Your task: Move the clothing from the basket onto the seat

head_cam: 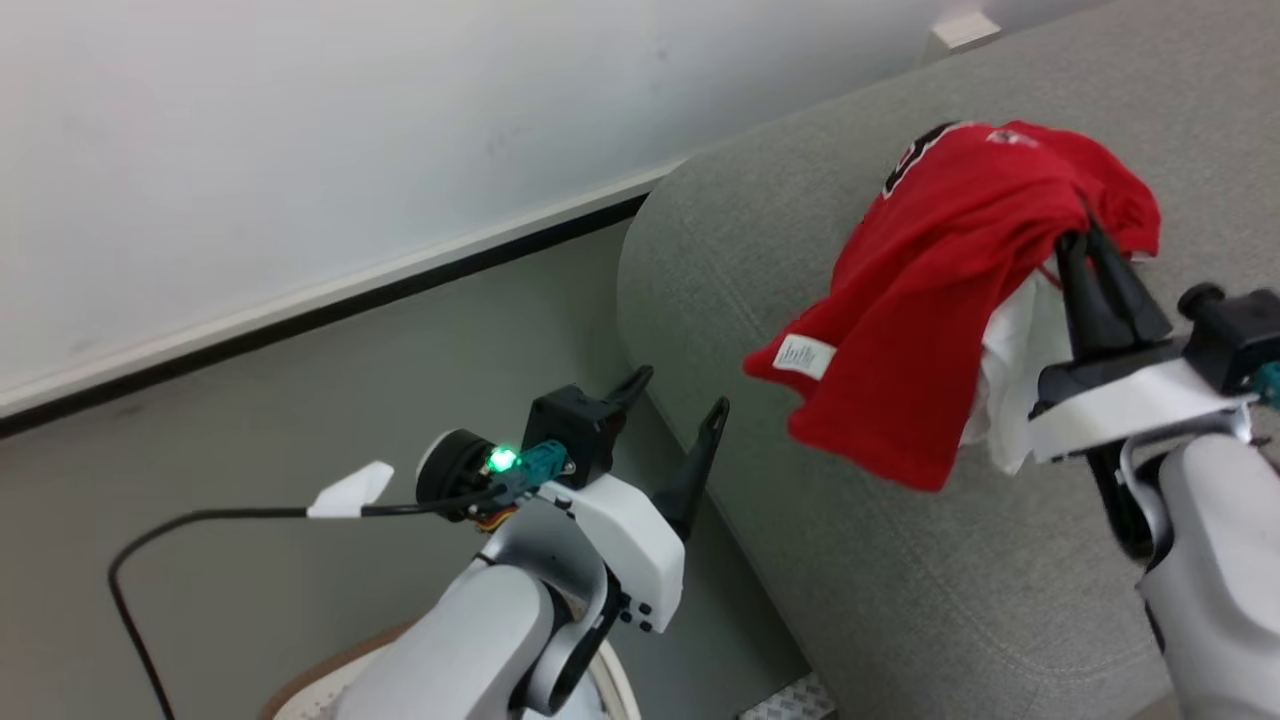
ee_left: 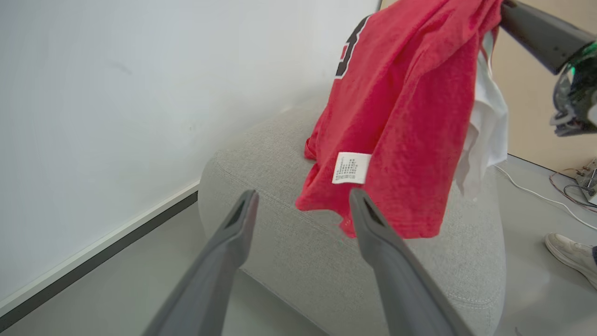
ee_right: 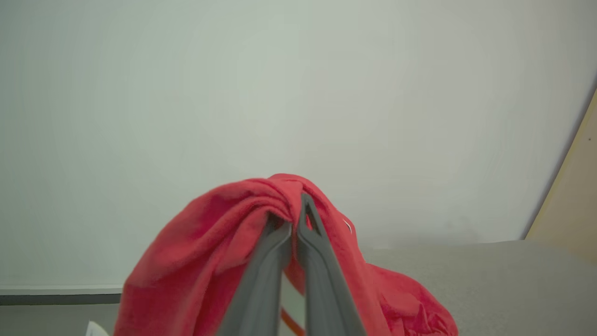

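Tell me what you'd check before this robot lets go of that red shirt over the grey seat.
1. Grip: the right gripper has its fingers shut on the red garment: ok.
2. Over the target: the cloth hangs above the seat: ok.
3. Low enough to touch the cushion: cannot tell.
4. The white garment hangs behind the red one; firmly pinched too: cannot tell.
5. The left gripper is open, holds nothing and is apart from the cloth: ok.
6. A person's shoe is on the floor beside the seat, away from the drop spot: ok.
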Controlling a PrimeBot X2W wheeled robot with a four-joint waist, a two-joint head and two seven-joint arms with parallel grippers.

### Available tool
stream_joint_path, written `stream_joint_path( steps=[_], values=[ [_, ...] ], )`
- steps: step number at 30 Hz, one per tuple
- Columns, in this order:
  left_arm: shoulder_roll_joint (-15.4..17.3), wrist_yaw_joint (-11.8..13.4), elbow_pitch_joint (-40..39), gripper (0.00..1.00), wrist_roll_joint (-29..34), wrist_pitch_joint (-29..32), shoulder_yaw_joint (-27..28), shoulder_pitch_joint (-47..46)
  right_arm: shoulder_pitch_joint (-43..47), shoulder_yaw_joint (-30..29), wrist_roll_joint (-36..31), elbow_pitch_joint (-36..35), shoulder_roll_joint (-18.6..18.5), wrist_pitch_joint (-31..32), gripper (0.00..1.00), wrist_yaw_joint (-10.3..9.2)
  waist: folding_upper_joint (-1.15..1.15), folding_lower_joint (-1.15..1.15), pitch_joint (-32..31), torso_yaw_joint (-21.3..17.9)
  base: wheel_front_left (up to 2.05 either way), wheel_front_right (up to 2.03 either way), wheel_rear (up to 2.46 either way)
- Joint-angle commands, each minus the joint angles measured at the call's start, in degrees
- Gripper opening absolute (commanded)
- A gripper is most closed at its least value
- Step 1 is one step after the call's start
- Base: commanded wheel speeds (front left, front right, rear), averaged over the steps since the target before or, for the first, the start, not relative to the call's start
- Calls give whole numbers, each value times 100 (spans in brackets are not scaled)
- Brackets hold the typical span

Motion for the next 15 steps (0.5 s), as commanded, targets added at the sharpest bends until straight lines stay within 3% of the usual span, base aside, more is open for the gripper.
stream_joint_path(
  steps=[1,8,15],
  values=[
    [81,-22,-40,100,84,39,-1,-118,-270,-91,-93,-73,-62,-18,0,-15,0,0,340,231,0,0,0],
    [195,-120,-314,100,253,202,-93,-470,-1430,-989,-348,290,-450,-18,0,-15,0,0,1084,626,0,0,0],
    [266,-164,-546,100,347,263,-86,-795,-2455,-2347,-686,1187,-1029,-16,0,-15,0,0,1815,968,0,0,0]
  ],
)
